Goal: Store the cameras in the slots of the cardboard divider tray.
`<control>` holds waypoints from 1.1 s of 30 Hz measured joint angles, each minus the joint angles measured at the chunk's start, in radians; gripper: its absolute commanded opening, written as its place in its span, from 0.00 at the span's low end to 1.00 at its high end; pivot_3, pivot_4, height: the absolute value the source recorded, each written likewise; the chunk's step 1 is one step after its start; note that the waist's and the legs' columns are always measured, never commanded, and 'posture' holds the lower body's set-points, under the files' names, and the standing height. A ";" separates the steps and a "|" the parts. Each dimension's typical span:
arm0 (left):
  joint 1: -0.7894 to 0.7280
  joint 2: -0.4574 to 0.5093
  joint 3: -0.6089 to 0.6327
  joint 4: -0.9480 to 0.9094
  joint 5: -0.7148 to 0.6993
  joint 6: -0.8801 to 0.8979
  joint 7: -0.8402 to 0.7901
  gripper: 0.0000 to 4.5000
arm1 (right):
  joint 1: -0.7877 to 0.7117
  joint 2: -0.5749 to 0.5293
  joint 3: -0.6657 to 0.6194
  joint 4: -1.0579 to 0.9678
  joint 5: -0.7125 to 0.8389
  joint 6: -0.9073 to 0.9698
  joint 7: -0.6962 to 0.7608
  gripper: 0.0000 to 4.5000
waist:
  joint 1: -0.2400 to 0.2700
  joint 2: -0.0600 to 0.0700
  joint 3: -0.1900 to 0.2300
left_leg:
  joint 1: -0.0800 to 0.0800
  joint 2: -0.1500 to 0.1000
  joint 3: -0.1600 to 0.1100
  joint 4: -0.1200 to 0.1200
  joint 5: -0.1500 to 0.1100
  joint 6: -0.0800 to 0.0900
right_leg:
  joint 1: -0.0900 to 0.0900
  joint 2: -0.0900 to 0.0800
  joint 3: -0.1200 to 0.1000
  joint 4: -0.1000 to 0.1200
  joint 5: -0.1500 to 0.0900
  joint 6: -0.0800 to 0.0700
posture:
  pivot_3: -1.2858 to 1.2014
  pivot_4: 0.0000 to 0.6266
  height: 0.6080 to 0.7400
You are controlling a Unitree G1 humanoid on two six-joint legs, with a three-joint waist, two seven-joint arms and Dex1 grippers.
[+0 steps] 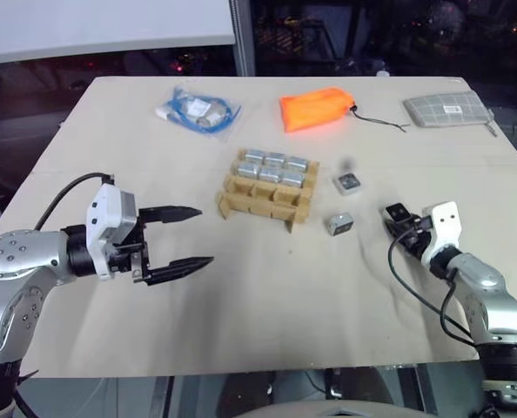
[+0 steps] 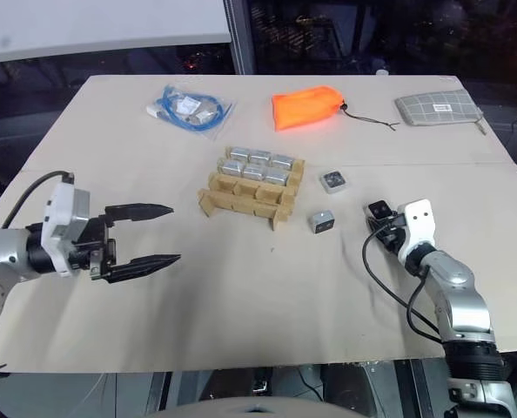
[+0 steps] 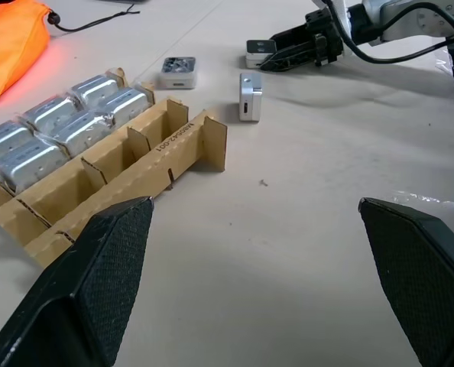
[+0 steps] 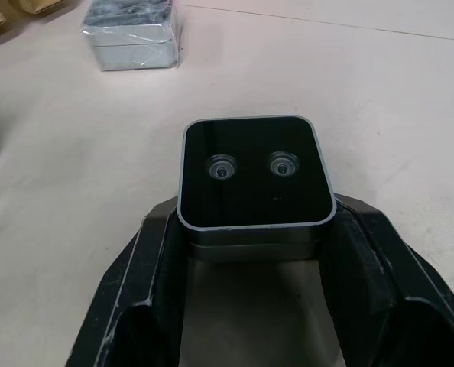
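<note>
Six cameras (image 1: 276,168) are seen slotted into the far rows of the cardboard divider tray (image 1: 263,205) at mid-table (image 1: 241,313), its near row left unfilled. The left gripper (image 1: 184,237) is held wide open near the tray's left. The right gripper (image 1: 396,218) is clamped on a camera (image 4: 250,172) to the tray's right, while two loose cameras (image 1: 339,224) lie between.

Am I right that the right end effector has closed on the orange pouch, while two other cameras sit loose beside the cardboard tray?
Not quite. The right end effector is closed on a camera, as the right wrist view shows. The orange pouch lies untouched at the table's far side. Two other cameras do sit loose beside the cardboard tray.
</note>
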 measured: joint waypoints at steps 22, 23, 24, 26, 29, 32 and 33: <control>-0.220 -0.347 -0.145 -0.018 -0.474 0.594 0.563 1.00 | -0.269 0.029 0.435 -0.222 -0.150 -0.326 0.348 0.41 | -0.010 -0.007 0.005 | 0.001 0.000 0.000 0.003 0.001 -0.001 | -0.001 0.000 0.002 0.007 0.000 0.000 | 0.52 0.24 1.00; -0.223 -0.347 -0.145 -0.020 -0.477 0.597 0.567 1.00 | -0.274 0.030 0.443 -0.222 -0.155 -0.334 0.353 0.41 | -0.010 -0.007 0.005 | 0.001 0.000 0.000 0.003 0.001 -0.001 | -0.001 0.000 0.002 0.007 0.000 0.000 | 0.52 0.24 1.00; -0.225 -0.350 -0.142 -0.022 -0.492 0.605 0.581 1.00 | -0.280 0.030 0.453 -0.217 -0.168 -0.354 0.360 0.41 | -0.010 -0.007 0.005 | 0.001 0.000 0.000 0.003 0.001 -0.001 | -0.001 -0.001 0.002 0.007 0.000 0.000 | 0.52 0.24 1.00; -0.227 -0.375 -0.141 -0.022 -0.529 0.622 0.623 1.00 | -0.307 0.026 0.486 -0.192 -0.209 -0.403 0.378 0.41 | -0.011 -0.008 0.006 | 0.001 0.000 0.000 0.003 0.001 -0.001 | -0.001 -0.001 0.003 0.007 0.000 0.000 | 0.52 0.24 1.00; -0.227 -0.380 -0.141 -0.023 -0.552 0.634 0.650 1.00 | -0.322 0.021 0.510 -0.179 -0.247 -0.450 0.394 0.41 | -0.011 -0.008 0.006 | 0.001 0.000 0.000 0.003 0.001 -0.002 | -0.001 -0.001 0.002 0.007 0.000 0.000 | 0.52 0.24 1.00; -0.227 -0.380 -0.141 -0.023 -0.562 0.635 0.661 1.00 | -0.323 0.018 0.516 -0.172 -0.275 -0.482 0.396 0.41 | -0.011 -0.008 0.006 | 0.001 0.000 0.000 0.004 0.001 -0.002 | -0.001 -0.001 0.002 0.008 0.000 0.000 | 0.52 0.24 1.00; -0.227 -0.380 -0.141 -0.023 -0.564 0.635 0.665 1.00 | -0.323 0.018 0.516 -0.170 -0.281 -0.489 0.396 0.41 | -0.012 -0.008 0.006 | 0.001 -0.001 0.000 0.004 0.001 -0.002 | -0.001 -0.001 0.003 0.008 0.000 0.000 | 0.52 0.24 1.00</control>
